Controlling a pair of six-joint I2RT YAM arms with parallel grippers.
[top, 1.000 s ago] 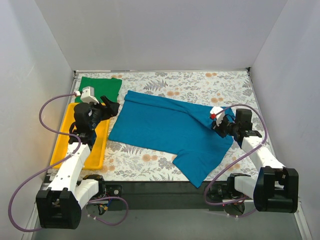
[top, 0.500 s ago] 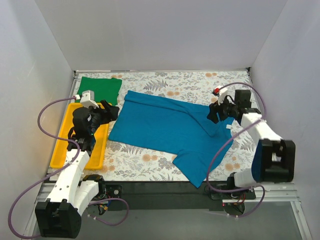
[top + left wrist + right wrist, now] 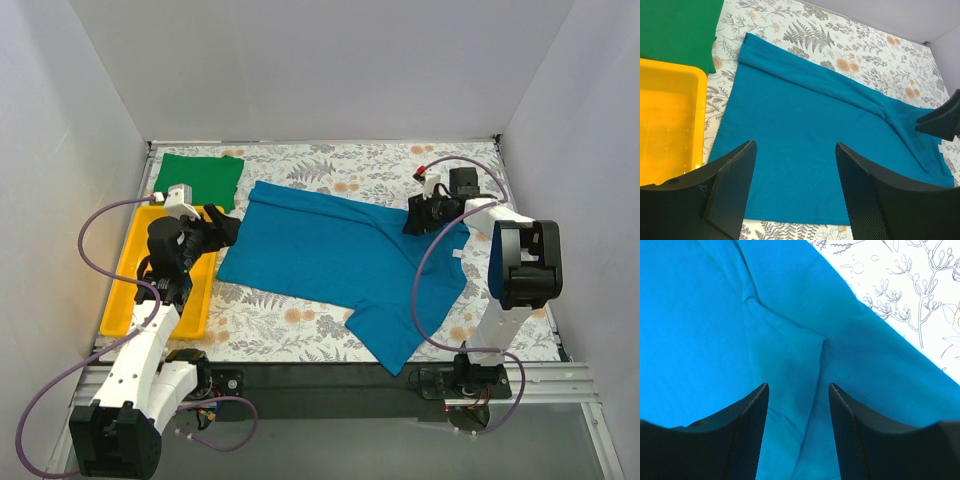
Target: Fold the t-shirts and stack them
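The teal-blue t-shirt (image 3: 330,255) lies spread across the middle of the worktop (image 3: 380,165), a surface printed with grey ferns and orange blossoms and closed in by plain pale walls (image 3: 320,70) along its far edge and both sides. The shirt's far long edge is turned over in a soft fold, and one corner of it trails toward the worktop's near edge, right of centre. A yellow tray (image 3: 125,290) sits along the left edge. Just beyond it, the green t-shirt (image 3: 200,178) rests folded flat in the far left corner. The left gripper (image 3: 794,147) hangs by the tray's far right corner, jaws wide and holding nothing. The right gripper (image 3: 798,387) hovers above the teal cloth near its far right end, jaws parted, gripping nothing.
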